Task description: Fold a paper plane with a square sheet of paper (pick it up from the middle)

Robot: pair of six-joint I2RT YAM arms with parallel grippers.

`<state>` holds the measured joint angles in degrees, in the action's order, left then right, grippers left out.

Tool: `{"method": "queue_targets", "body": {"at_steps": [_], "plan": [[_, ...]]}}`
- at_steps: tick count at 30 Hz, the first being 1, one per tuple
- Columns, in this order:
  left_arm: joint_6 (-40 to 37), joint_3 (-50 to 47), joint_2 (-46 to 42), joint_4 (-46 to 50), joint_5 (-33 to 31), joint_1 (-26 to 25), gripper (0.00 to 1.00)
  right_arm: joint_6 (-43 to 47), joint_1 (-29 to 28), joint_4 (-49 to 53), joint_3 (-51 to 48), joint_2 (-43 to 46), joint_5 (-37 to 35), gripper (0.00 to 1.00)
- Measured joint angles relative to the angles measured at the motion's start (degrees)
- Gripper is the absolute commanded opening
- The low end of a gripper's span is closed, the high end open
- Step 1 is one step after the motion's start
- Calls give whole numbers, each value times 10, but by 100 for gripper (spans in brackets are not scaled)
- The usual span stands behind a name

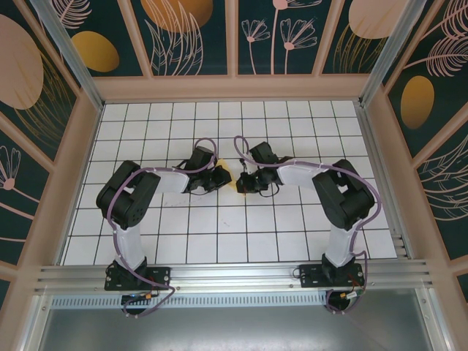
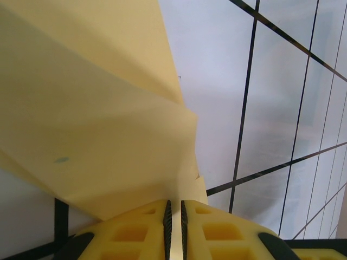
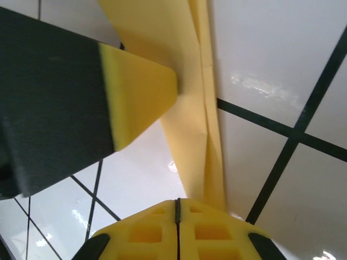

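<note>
Bright, even light; mild glare.

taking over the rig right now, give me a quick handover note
Grippers: the left gripper is partly open at the yellow paper. The right gripper is shut beside the paper's creased strip; I cannot tell whether it is gripping it.
Where: the paper sits between both grippers over the middle of the table.
Done: the paper is folded into layers with creases.
Left: the plane is not visibly finished; check the shape and complete the folds.
</note>
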<state>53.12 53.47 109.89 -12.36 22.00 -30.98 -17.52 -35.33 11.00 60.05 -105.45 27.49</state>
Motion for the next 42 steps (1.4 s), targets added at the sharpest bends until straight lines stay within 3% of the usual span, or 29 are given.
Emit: {"method": "queue_targets", "body": {"at_steps": [24,42], "plan": [[-5,4,0,8,-1,-1,16,7,-3,21,-10,-3,-24,5],[-6,5,1,10,-2,-1,16,5,11,-5,-29,-3,-4,5]]}}
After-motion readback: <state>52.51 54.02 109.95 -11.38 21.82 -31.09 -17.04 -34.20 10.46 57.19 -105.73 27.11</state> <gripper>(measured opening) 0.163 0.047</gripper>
